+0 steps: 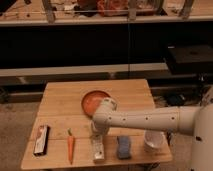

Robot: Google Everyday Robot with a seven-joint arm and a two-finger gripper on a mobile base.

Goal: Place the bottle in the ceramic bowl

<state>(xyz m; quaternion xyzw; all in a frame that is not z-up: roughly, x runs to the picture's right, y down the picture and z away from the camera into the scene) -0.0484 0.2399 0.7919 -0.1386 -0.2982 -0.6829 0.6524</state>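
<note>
- Arm [150,119] reaches in from the right across the wooden table [60,100], elbow over the near edge of the ceramic bowl.
- Gripper [96,136] points down at the front of the table, right over the top end of the bottle [98,149].
- Finger state: cannot tell, the wrist blocks the view.
- Bottle lies flat on the table near the front edge, long axis running front to back, between the carrot [70,147] and the blue sponge [123,147].
- Cannot tell whether the gripper is touching the bottle.
- Ceramic bowl [91,101], orange-red, sits mid-table behind the gripper, partly hidden by the arm; nothing visible inside it.
- White cup [154,141] stands at the front right, just beside the sponge.
- Dark flat packet with a red stripe [41,139] lies at the front left, well apart from the bottle.
</note>
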